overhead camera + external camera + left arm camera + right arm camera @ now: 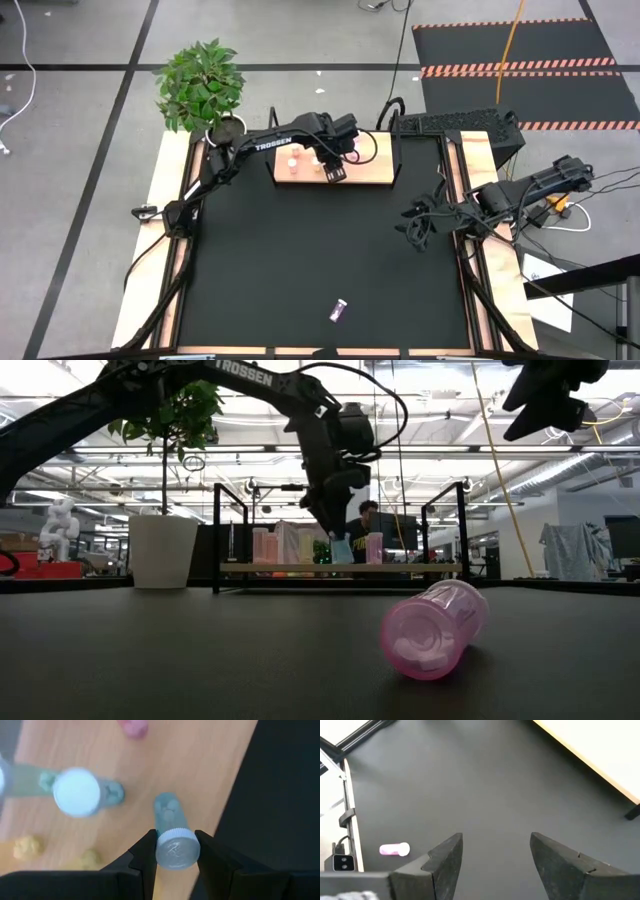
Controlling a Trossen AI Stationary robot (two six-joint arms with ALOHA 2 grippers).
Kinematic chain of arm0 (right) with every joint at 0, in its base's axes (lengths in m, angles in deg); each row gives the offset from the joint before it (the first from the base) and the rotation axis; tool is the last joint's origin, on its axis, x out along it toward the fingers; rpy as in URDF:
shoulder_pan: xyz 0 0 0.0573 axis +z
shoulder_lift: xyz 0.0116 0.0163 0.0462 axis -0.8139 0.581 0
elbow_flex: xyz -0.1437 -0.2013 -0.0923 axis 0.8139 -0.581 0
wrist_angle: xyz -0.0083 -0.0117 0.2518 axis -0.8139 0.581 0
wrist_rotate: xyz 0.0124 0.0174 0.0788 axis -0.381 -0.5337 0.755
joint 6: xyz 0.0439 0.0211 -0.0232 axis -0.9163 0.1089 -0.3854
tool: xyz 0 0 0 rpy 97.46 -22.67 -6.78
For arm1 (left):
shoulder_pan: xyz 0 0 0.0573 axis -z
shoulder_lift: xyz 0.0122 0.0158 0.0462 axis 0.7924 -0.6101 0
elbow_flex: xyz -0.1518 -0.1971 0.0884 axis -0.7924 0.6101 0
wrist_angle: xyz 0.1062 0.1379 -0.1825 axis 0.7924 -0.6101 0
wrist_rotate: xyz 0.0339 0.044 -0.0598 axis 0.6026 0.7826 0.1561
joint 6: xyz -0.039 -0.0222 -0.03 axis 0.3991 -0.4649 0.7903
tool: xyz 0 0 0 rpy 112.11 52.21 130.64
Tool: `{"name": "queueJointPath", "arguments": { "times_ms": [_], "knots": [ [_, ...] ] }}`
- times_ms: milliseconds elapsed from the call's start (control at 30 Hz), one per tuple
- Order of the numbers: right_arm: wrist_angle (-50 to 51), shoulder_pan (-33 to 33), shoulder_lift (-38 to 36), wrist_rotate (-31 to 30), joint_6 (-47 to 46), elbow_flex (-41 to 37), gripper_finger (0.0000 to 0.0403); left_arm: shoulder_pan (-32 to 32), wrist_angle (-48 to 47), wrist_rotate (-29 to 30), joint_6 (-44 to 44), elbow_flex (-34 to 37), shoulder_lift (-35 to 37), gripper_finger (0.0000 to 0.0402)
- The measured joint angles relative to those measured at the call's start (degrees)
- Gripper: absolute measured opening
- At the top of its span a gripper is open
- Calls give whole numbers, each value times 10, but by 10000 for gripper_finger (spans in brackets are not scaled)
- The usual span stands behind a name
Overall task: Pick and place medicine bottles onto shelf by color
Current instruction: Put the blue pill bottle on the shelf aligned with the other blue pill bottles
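Left wrist view: the left gripper [175, 851] clasps an upright teal bottle [172, 840] – cap between fingers – over the shelf [200, 780].

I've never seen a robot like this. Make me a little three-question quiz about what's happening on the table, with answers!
1. True or false: the left pincer is closed around a blue-teal bottle over the shelf.
2. Which bottle lies on its side on the black table, away from the shelf? A) yellow B) pink C) blue-teal
3. Fill in: the right pincer is ____ and holds nothing.

Key:
1. True; both fingers press against its white cap.
2. B; the pink bottle lies alone near the table's front edge.
3. Open; it hangs above the table's right side.
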Motion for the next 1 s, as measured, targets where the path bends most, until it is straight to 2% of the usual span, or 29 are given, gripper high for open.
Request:
{"name": "queueJointPath", "arguments": {
  "times_ms": [367, 733, 1000],
  "knots": [
    [1, 0, 0, 0, 2, 0, 226, 4, -16, -15, 2, -6, 4, 126],
    [0, 0, 0, 0, 6, 0, 226, 3, -13, -16, 7, -6, 4, 191],
    [1, 0, 0, 0, 6, 0, 226, 3, 3, -10, -7, -6, 5, 205]
  ]
}}
